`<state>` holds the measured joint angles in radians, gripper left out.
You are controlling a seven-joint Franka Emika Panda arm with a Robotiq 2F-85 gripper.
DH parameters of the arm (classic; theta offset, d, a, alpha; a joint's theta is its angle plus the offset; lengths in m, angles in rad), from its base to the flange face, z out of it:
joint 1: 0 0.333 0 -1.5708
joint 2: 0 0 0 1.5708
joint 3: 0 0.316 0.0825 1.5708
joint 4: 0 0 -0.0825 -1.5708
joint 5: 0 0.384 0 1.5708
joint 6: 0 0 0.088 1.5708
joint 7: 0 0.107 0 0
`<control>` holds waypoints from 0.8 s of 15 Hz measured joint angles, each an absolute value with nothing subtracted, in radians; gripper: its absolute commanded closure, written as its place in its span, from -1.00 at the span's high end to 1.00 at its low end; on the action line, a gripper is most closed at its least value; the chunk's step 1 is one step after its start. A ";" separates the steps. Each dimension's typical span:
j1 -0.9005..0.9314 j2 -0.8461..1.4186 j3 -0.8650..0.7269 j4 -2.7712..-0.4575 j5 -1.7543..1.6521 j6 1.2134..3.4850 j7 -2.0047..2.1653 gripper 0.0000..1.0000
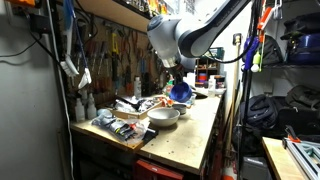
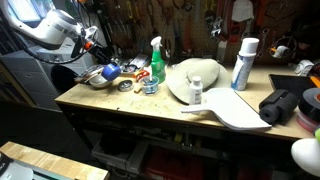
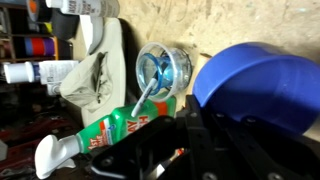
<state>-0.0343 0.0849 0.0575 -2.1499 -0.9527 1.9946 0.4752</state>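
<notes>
My gripper [image 1: 176, 82] hangs over the cluttered end of a wooden workbench [image 1: 190, 135] and appears shut on the rim of a blue bowl [image 1: 180, 94]. The bowl fills the right of the wrist view [image 3: 255, 85], against my black fingers [image 3: 205, 128]. A white bowl [image 1: 163, 116] sits on the bench just below the blue one. In an exterior view the blue bowl [image 2: 108, 71] is held above the white bowl [image 2: 96, 79]. A glass jar [image 3: 163, 70] and a green spray bottle [image 3: 100, 130] stand close by.
Along the bench stand the spray bottle [image 2: 155, 62], a jar [image 2: 150, 86], a white hat [image 2: 195, 80], a white spray can [image 2: 243, 62], a white dustpan [image 2: 238, 110] and a black bag [image 2: 280, 105]. A tool wall [image 2: 180, 25] runs behind. Loose clutter [image 1: 120, 125] lies near the bench's edge.
</notes>
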 measured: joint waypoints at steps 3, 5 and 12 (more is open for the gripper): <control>-0.035 0.022 0.032 -2.207 -0.815 2.109 0.362 -0.86; -0.035 -0.016 0.015 -2.237 -0.713 2.174 0.294 -0.86; -0.043 -0.068 -0.013 -2.262 -0.542 2.290 0.319 -0.87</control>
<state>-0.0432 -0.0675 -0.0134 -2.2620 -0.5421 2.2901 0.3188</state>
